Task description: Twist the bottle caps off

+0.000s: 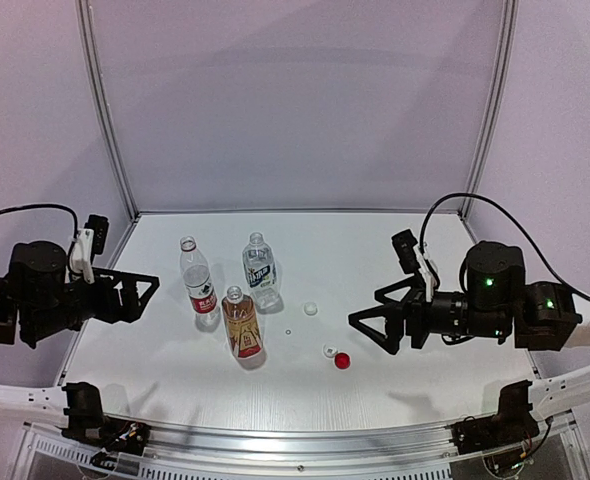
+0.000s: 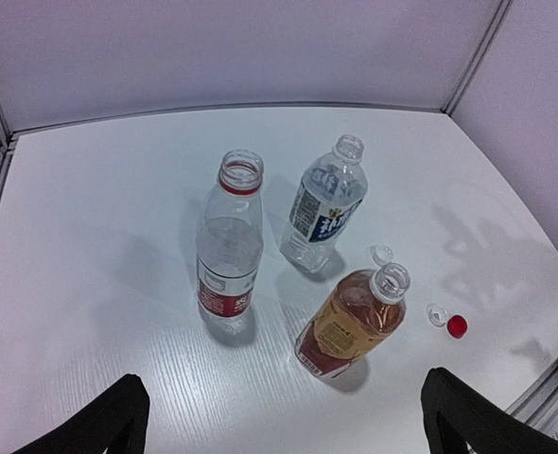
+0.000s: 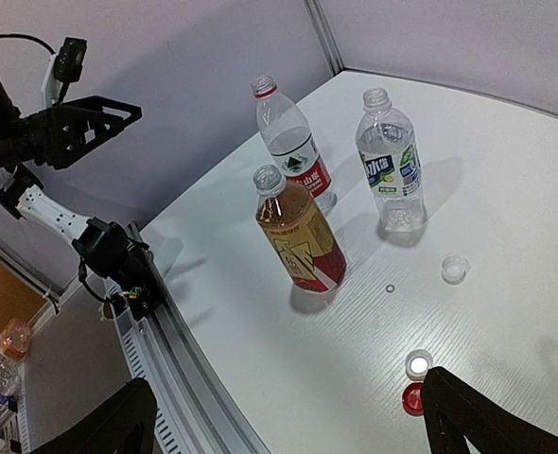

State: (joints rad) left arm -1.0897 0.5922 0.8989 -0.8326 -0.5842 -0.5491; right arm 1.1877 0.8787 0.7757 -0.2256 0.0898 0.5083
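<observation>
Lab test cell, white table [image 1: 375,250], plain panels [image 1: 295,100], aluminium posts [image 1: 108,110]

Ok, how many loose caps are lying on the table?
3: the red cap and the white cap side by side, right of the amber bottle; the pale cap beside the blue-label bottle. None looks hidden.

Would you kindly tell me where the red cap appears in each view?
Top external: the red cap sits low centre, right of the amber bottle.
Left wrist: the cap lies lower right, right of that bottle.
Right wrist: cap at bottom edge, lower right of the bottle.
Shared landmark: the amber bottle.
</observation>
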